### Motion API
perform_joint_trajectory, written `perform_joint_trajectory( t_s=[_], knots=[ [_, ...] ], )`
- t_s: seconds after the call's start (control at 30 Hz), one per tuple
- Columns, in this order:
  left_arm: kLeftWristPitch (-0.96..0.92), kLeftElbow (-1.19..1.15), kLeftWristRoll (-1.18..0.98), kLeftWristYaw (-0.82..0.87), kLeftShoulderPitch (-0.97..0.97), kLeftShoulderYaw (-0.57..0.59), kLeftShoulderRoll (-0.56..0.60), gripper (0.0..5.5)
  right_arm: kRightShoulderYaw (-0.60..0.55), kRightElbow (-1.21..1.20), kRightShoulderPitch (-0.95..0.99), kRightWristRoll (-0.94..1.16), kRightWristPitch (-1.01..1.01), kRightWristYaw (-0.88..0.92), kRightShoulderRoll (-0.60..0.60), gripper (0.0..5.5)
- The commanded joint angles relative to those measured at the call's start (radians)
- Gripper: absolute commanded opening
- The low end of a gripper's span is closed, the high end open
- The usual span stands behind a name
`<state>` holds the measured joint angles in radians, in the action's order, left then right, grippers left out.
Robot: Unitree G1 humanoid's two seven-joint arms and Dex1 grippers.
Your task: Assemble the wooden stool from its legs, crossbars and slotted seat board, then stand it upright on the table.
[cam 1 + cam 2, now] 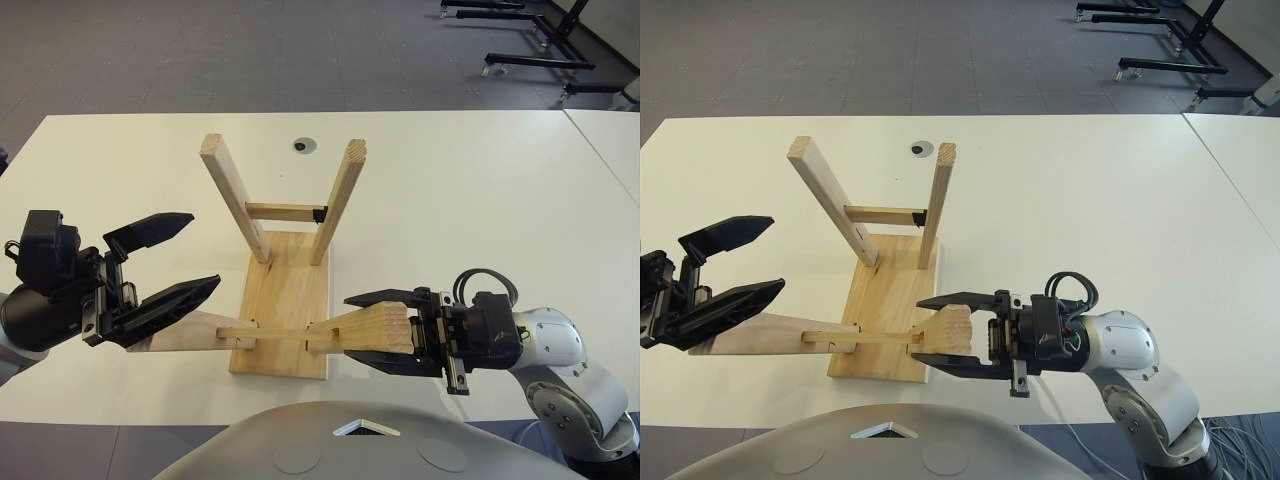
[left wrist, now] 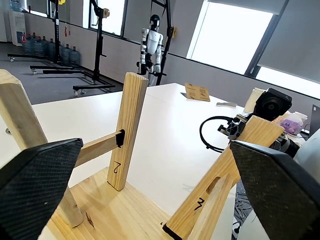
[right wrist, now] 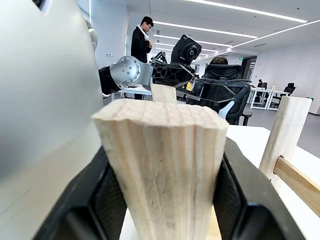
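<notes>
The slotted seat board (image 1: 285,290) lies flat on the white table. At its far end two legs (image 1: 232,195) (image 1: 338,200) stand upright, joined by a crossbar (image 1: 285,212). At the near end a second pair of legs, linked by a thin crossbar (image 1: 275,332), rises from the board, splaying outward. My right gripper (image 1: 349,325) is shut on the right one (image 1: 375,328), whose end grain (image 3: 165,165) sits between the pads. The left leg (image 1: 185,333) rises under my left gripper (image 1: 202,250), which hangs open just above it, its fingers (image 2: 35,185) wide apart.
A small dark cable port (image 1: 304,146) sits in the table (image 1: 480,190) beyond the upright legs. Black stand bases (image 1: 540,45) are on the floor behind. A second table (image 1: 615,140) adjoins at the right.
</notes>
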<state>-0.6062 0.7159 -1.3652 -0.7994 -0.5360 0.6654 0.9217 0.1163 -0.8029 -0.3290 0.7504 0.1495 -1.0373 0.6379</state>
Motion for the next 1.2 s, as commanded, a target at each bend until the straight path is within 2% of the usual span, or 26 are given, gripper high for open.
perform_joint_trajectory(
  t_s=[0.03,0.37,0.73,1.2],
  knots=[
    [-0.052,-0.031,0.051,0.011,0.014,-0.02,0.02,5.4,0.07,-0.005,-0.023,-0.027,0.015,-0.059,0.035,2.04],
    [-0.088,-0.058,0.079,-0.027,0.077,-0.043,0.035,5.4,0.117,0.018,0.039,-0.037,0.0,0.022,-0.008,2.04],
    [-0.118,-0.052,0.086,-0.032,0.105,-0.042,0.036,5.4,0.07,0.041,0.003,-0.006,-0.011,0.013,0.017,2.04],
    [-0.157,0.008,0.048,-0.001,0.18,-0.081,0.062,5.4,0.13,0.003,0.023,-0.027,-0.003,0.08,-0.008,2.04]
  ],
)
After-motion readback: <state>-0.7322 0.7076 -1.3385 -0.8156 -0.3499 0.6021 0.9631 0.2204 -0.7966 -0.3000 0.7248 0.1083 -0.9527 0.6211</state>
